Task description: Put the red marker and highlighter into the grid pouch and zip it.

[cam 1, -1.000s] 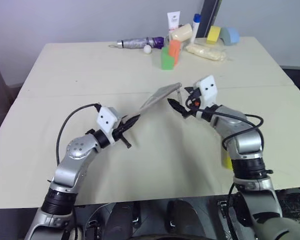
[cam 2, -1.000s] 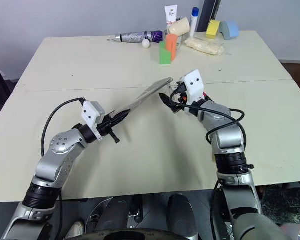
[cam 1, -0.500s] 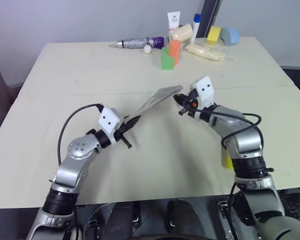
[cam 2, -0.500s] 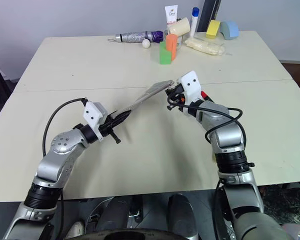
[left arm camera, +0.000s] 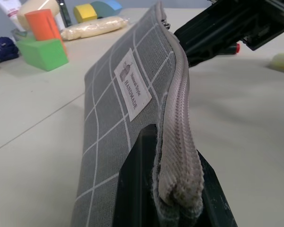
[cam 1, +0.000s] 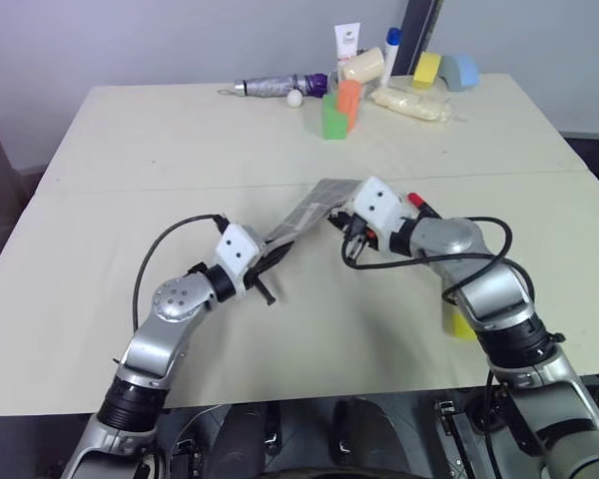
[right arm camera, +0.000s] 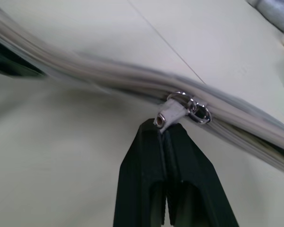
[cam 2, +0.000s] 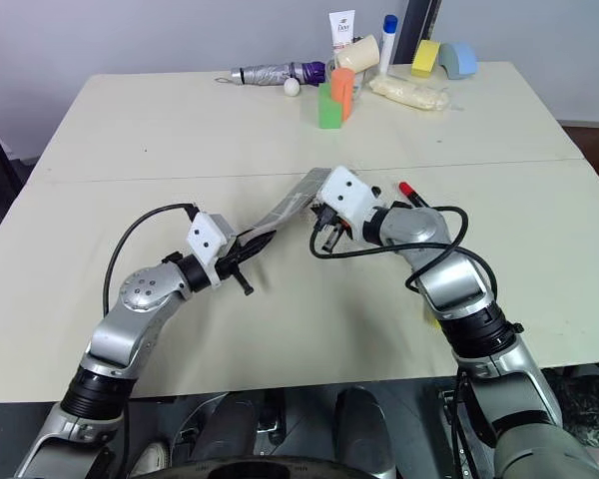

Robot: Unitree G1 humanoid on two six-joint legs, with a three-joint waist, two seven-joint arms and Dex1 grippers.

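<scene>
Cream tabletop spreads out before you, with a seam running across it and a cluster of clutter at the far edge: a green block with an orange block against it, a folded umbrella, a white tube and a yellow foam block. Your left gripper is clamped tight on the near end of the grid pouch, holding it up off the table on a slant, zipper edge uppermost and the small white label facing outward. Your right gripper sits at the pouch's far end with its fingers pressed together on the zipper pull, pinching the tab just below the metal slider. Look past the right wrist in your head view and you see the red marker lying on the table, close behind that arm. Beside the right forearm, nearer the table's front edge, the highlighter lies partly hidden by the arm. Neither pen is inside the pouch.
</scene>
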